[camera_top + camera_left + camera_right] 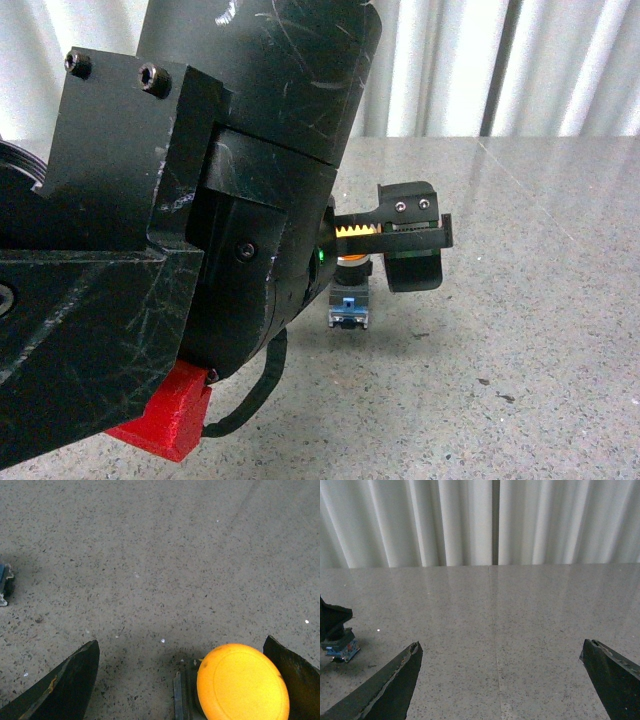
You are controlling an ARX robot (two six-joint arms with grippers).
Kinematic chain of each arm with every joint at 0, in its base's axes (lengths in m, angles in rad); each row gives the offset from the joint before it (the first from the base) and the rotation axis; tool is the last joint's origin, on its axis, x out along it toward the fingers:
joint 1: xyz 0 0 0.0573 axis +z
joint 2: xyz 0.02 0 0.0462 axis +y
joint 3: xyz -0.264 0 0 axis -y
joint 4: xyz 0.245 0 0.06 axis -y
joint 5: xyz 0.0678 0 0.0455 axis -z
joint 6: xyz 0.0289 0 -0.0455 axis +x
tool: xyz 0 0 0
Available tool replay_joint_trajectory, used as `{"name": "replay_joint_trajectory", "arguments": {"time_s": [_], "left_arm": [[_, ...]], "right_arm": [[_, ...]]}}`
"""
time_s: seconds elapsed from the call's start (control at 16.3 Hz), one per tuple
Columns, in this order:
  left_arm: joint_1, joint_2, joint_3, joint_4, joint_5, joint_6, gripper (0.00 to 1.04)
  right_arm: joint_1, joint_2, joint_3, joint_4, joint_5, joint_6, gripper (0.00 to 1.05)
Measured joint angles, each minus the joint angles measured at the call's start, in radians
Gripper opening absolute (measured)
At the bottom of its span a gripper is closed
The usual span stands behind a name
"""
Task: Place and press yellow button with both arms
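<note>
Left arm (pixel 150 250) fills the near-left of the front view, with a red part (pixel 165 415) at its low edge. Left gripper (pixel 181 644) hangs over the table (pixel 540 330) with jaws spread wide, gripping nothing. Yellow button (pixel 242 682) stands upright on the table near the middle, blue-grey base (pixel 350 312) down, cap up, so its long axis is vertical. It's not centred in the gap. The cap sits hard up against one finger (pixel 292 672), touching or just beside, can't tell which. The other finger (pixel 65 687) is well apart from it, with bare table between. A small blue item (pixel 4 582) is cut off at the wrist-view edge, can't identify it. Right gripper (pixel 500 647) isn't in the front view. Its own camera shows it wide open too and empty, low over the table, facing the curtain (pixel 470 520). A blue-grey block (pixel 340 647) under a black part shows at that view's edge, probably the same button seen side-on, well off the right jaws' line. My read: placing looks done and the press is what's left. Left is much the nearer arm and already above the cap. The press has to come straight down the vertical axis, so the off-centre cap is the thing to fix first.
</note>
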Motion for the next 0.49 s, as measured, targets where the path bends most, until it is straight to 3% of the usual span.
{"name": "replay_joint_trajectory", "arguments": {"time_s": [0.25,0.49], "left_arm": [[0.037,-0.085,-0.026,0.062,-0.009,0.076,0.98],[0.138,-0.234,-0.117,0.1,-0.024,0.243,0.98]], "right_arm": [[0.0,0.0,0.0,0.0,0.0,0.0,0.98],[0.0,0.0,0.0,0.0,0.0,0.0,0.98]]}}
